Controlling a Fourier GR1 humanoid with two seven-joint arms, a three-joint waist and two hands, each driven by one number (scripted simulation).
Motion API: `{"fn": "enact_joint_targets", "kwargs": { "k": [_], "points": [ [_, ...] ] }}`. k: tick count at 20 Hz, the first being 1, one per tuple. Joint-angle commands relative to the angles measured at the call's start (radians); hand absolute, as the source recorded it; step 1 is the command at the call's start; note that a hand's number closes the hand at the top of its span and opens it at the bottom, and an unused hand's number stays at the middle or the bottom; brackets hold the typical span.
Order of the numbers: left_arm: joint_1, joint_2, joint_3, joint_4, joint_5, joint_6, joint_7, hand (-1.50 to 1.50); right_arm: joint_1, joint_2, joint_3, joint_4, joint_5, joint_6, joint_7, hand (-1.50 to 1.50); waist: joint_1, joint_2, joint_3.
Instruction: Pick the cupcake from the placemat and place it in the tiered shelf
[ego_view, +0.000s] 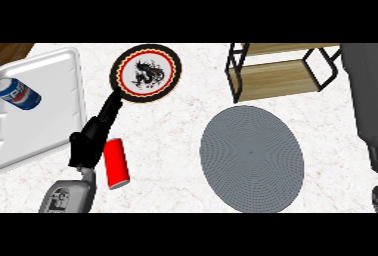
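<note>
Placemat (252, 159) first: a grey round mat lying flat on the pale marbled worktop (173, 130), its woven top bare. The cupcake shows nowhere in the head view, so I cannot tell where it is.

Just beyond the placemat's far edge stands the tiered shelf (277, 80), with wooden boards in a black frame. Two boards show and both are bare where they can be seen.

Far to the left of the placemat lies a white tray (70, 90). A blue cola can (18, 94) rests on its side in it, near the tray's left end.

Between the tray and the placemat, and further back, sits a round plate (146, 73) with a black rim and a dark dragon figure on its white middle.

The left hand (92, 137) lies left of the placemat, open, its black fingers stretched straight out with nothing in them. The fingertips reach the plate's near rim. Whether they touch it I cannot tell.

A red can (116, 163) lies on its side just beside that hand, on the placemat's side of it. It is well apart from the mat itself.

To the right of the placemat, the right forearm (363, 100) rises as a dark grey column along the picture's edge, covering the shelf's right end. The right hand cannot be made out.
</note>
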Motion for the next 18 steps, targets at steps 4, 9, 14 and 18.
{"fn": "enact_joint_targets", "kwargs": {
  "k": [4, 9, 14, 18],
  "points": [
    [0.004, -0.007, 0.008, 0.041, -0.004, 0.009, -0.037, 0.0, 0.009, -0.003, 0.009, -0.068, 0.009, 0.01, 0.114, -1.5, -0.008, -0.005, 0.0],
    [-0.007, 0.018, 0.015, -0.01, 0.018, -0.027, 0.011, 0.0, -0.008, -0.003, -0.064, -0.037, -0.134, -0.021, 0.011, -1.5, 0.0, -0.002, 0.001],
    [0.003, -0.02, -0.005, 0.027, -0.023, 0.026, -0.022, 0.0, 0.079, -0.009, -0.063, -0.184, -0.253, 0.091, -0.02, -1.5, -0.011, -0.006, 0.001],
    [-0.051, -0.024, -0.006, 0.035, -0.015, 0.014, 0.037, 0.0, -0.004, -0.06, -0.1, -0.141, -0.315, 0.127, -0.019, -1.5, -0.005, -0.003, 0.001]
  ]
}}
